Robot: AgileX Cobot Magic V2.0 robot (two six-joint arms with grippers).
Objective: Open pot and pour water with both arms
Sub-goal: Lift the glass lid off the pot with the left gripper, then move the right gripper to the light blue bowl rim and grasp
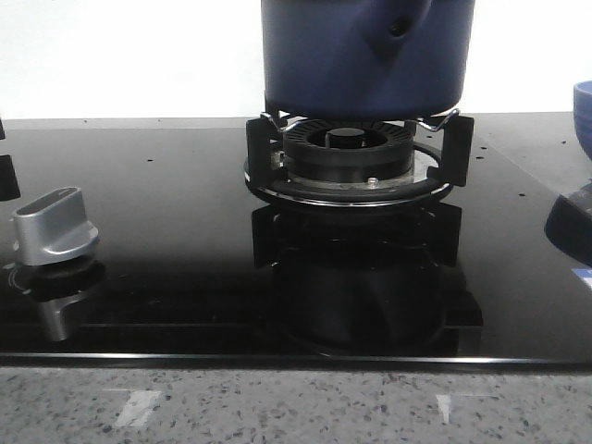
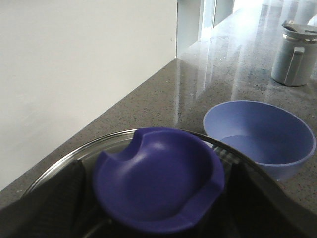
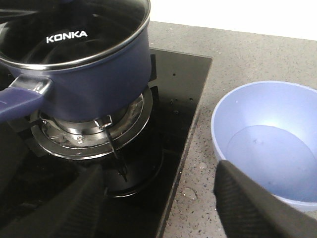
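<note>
1. Position first: the large dark navy-blue round pot with matte walls sits on the black burner ring of the glossy black glass hob, and its blue handle stub points away from the light-blue round bowl.
2. Left pincer is closed on the dark blue round knob of the glass lid, holding it near the bowl. If the grip is weak, the lid can slip and fall on the bowl or on the grey speckled worktop.
3. Right pincer is spread open and holds nothing, above the hob edge between pot and bowl. Reaching for the handle, a finger can knock the pot wall or the bowl rim.
4. Water already lies in the bowl, I think. A quick tilt of the pot can cause a splash or overflow.
5. Lifting by the short stub alone can let the pot rotate and spill on the hob.
</note>
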